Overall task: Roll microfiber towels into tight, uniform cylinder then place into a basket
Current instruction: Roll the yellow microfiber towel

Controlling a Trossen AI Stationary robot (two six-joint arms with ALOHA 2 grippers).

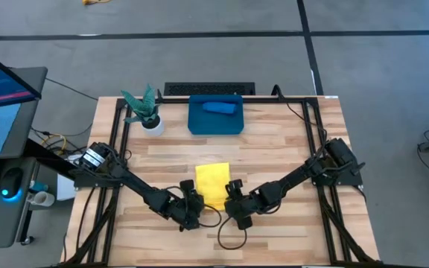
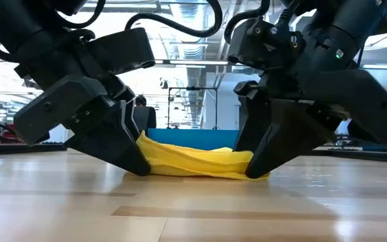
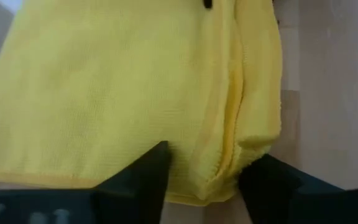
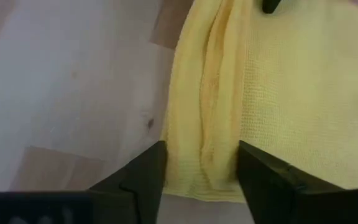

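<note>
Both arms reach inward, left hand (image 1: pixel 193 211) and right hand (image 1: pixel 237 210) lowered, fingers apart.

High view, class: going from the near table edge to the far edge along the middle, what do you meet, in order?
The two claws side by side, left claw and right claw → yellow towel → teal basket holding the rolled blue towel.

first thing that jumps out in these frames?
The bright yellow towel lying on the wooden table near its front edge, with the left gripper and right gripper each straddling a bunched front corner, jaws open around the fold. Behind it, the teal basket already holds a rolled blue towel, beside a potted plant.
</note>
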